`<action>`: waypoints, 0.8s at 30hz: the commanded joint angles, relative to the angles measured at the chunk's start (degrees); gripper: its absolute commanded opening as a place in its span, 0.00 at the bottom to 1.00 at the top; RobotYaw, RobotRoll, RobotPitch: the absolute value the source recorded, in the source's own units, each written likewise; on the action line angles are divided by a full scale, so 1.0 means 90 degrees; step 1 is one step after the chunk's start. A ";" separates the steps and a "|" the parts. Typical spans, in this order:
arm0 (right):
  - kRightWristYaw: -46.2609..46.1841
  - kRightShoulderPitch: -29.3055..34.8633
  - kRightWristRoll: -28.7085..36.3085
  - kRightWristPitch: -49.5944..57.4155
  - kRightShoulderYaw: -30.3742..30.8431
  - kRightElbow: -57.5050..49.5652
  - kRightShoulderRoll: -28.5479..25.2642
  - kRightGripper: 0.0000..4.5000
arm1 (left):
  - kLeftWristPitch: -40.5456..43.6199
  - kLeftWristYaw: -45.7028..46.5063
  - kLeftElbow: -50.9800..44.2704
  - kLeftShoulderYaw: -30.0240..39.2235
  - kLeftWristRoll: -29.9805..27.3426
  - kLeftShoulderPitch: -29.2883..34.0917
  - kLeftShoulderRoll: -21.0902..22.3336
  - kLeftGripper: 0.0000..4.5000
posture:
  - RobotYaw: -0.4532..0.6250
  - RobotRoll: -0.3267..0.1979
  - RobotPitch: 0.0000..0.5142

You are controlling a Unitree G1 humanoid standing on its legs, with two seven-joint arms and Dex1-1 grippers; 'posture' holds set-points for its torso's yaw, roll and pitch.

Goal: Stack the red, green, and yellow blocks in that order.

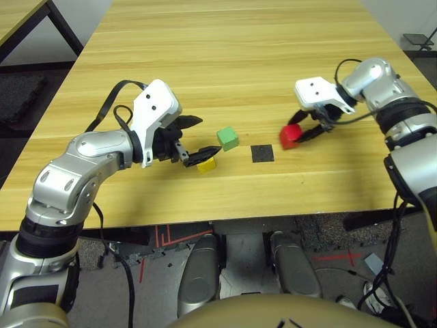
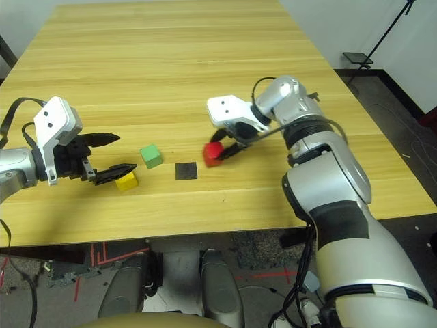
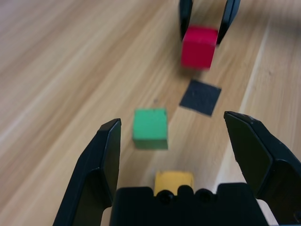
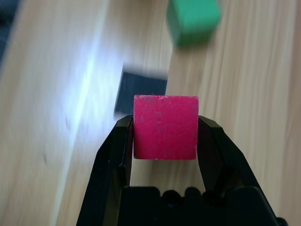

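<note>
Red block (image 4: 165, 127) sits pinched between the right gripper (image 1: 308, 130)'s black fingers, lifted just off the wooden table (image 1: 239, 55) beside the black square patch (image 1: 262, 153). It looks light, rigid and matte, so flat opposite faces suit a grip. The yellow block (image 1: 207, 164) rests nearer the table's front edge than the green block; the left gripper (image 1: 198, 140) hangs wide apart around the yellow one.

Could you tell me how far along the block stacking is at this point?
Nothing is stacked yet. In hand: the right gripper is shut on the red block, held just right of the black patch. Left to do: set the red block down as the base, then add the green block and the yellow block, both lying singly on the table. The left gripper is open by the yellow block.
</note>
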 commanded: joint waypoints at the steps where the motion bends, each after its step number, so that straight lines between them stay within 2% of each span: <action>1: 0.0041 0.0330 0.0529 0.0849 0.0453 -0.1128 -0.0345 0.45 | 0.0053 0.0004 0.0101 -0.0146 0.0059 -0.0065 -0.0041 1.00 | 0.86 0.31 0.26; 6: 0.0041 0.0567 0.0252 0.1504 0.0570 -0.1927 -0.0581 0.45 | 0.0049 0.0009 0.0161 -0.0181 0.0101 -0.0111 -0.0088 1.00 | 0.86 0.31 0.27; 10: 0.0041 0.0698 -0.0138 0.1598 0.0466 -0.2091 -0.0496 0.45 | 0.0065 0.0036 0.0167 -0.0167 0.0106 -0.0107 -0.0112 1.00 | 0.87 0.31 0.28; 24: -0.0344 0.0857 -0.1355 0.1025 -0.0329 -0.1313 0.0273 0.45 | 0.0261 0.0290 -0.0063 0.0013 0.0008 0.0035 -0.0113 1.00 | 0.91 0.31 0.30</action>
